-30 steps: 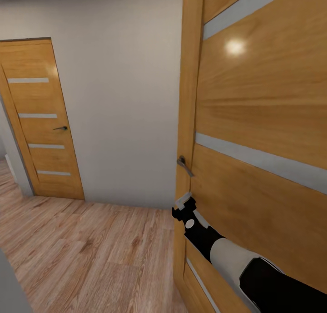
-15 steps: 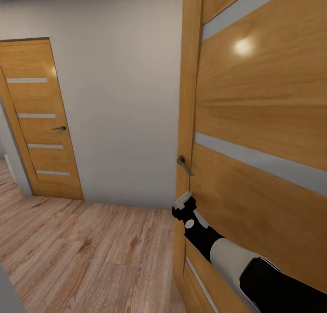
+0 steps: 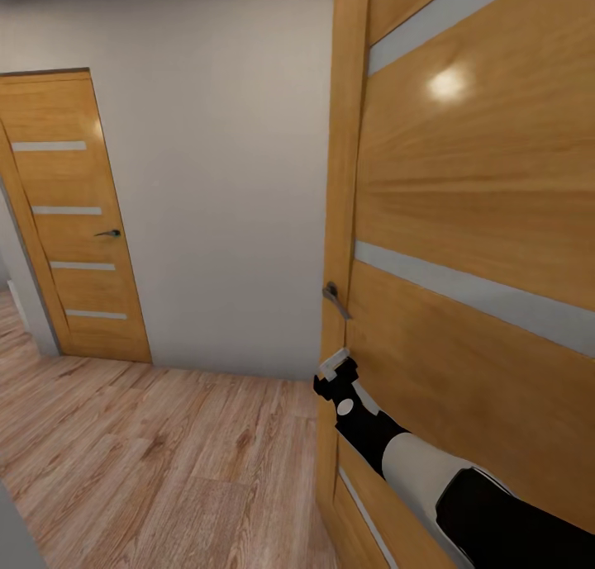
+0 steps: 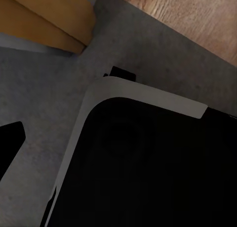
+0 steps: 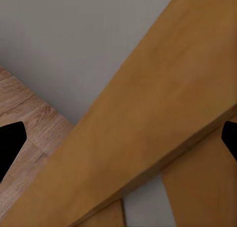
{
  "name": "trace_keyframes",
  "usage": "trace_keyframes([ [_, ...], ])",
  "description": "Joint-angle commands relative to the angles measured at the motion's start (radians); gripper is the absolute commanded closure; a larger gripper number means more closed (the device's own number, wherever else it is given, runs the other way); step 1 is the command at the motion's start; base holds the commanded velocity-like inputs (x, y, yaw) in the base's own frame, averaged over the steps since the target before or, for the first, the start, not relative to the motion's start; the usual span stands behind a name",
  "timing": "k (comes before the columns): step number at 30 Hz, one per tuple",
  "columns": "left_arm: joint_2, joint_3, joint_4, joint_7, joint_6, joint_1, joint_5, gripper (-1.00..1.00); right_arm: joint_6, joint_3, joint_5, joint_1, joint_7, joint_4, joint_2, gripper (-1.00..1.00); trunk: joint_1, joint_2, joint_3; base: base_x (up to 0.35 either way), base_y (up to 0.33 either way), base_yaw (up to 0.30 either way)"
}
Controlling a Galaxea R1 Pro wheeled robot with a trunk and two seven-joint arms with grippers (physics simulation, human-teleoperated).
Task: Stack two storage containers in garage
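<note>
The right pincer gapes empty beside the honey-brown slatted wooden door. Better to reach up to its curved dark metal handle and pull squarely.

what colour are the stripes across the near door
Pale grey, across the orange-brown wood of the near door; clearest in the head view.

near door: glossy orange wood | handle: dark metal | floor: matt wood planks | wall: smooth matt grey
</note>
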Motion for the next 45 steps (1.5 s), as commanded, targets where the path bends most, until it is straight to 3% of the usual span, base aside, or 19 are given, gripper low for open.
trace_keyframes([
  [1, 0.000, -0.001, -0.001, 0.001, -0.002, 0.000, 0.004, -1.00, -0.001, -0.016, 0.003, -0.001, -0.009, 0.003, 0.000, -1.00, 0.000, -0.001, -0.001, 0.000, 0.000, 0.000],
  [14, 0.000, -0.001, -0.001, 0.001, -0.001, 0.000, 0.004, -1.00, 0.085, -0.060, 0.004, -0.011, -0.022, -0.016, -0.024, -1.00, 0.000, -0.001, -0.001, 0.000, 0.000, 0.000],
  [22, 0.000, 0.000, -0.002, 0.001, -0.001, 0.000, 0.004, -1.00, 0.125, -0.066, 0.003, -0.061, -0.023, -0.015, -0.027, -1.00, 0.000, -0.001, -0.001, 0.000, 0.000, 0.000],
  [30, 0.000, 0.000, -0.001, 0.001, -0.002, 0.000, 0.004, -1.00, 0.130, -0.125, 0.004, -0.095, -0.023, -0.015, -0.042, -1.00, 0.000, -0.001, -0.001, 0.000, 0.000, 0.000],
  [45, 0.000, -0.001, -0.001, 0.001, -0.001, 0.000, 0.004, -1.00, 0.112, -0.120, 0.015, -0.101, -0.052, -0.020, -0.035, -1.00, 0.000, -0.001, -0.001, 0.000, 0.000, 0.000],
])
